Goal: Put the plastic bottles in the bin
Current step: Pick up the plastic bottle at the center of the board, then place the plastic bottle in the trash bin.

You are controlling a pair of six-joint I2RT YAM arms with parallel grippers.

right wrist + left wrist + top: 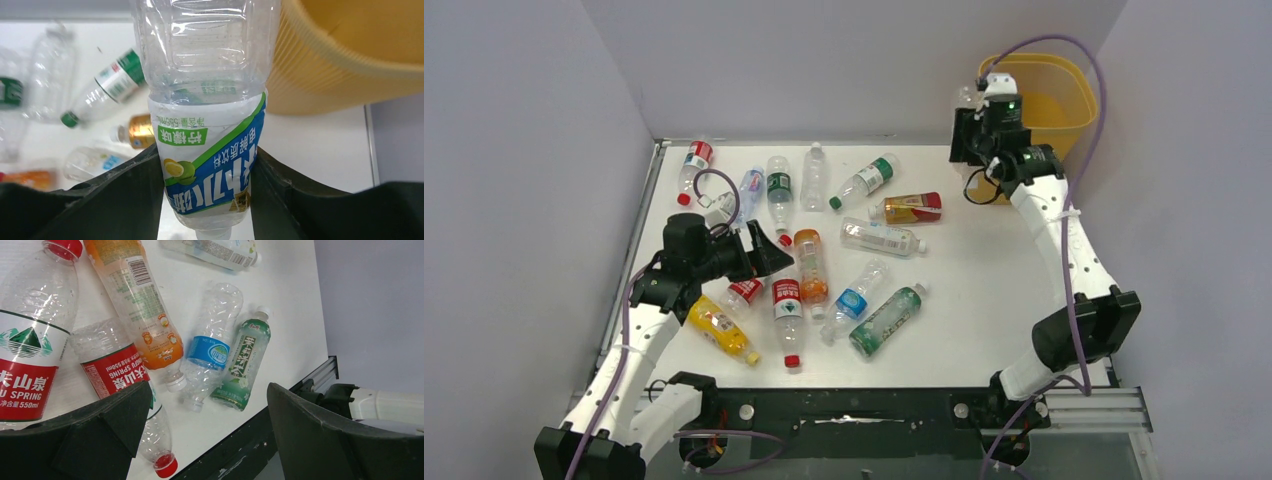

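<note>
My right gripper (982,108) is shut on a clear bottle with a blue and green label (210,150) and holds it up beside the yellow-orange bin (1059,100), just left of its rim (345,60). My left gripper (769,253) is open and empty above the left cluster of bottles. Between its fingers (207,400) lie a red-labelled bottle (117,372), an orange bottle (145,315), a blue-labelled bottle (210,352) and a green bottle (245,362). Several more bottles lie across the white table (994,280).
A yellow bottle (721,328) lies at the front left. A gold and red bottle (911,208) and a green-labelled clear one (864,181) lie at the middle back. Grey walls enclose the table on three sides. A black rail (854,405) runs along the near edge.
</note>
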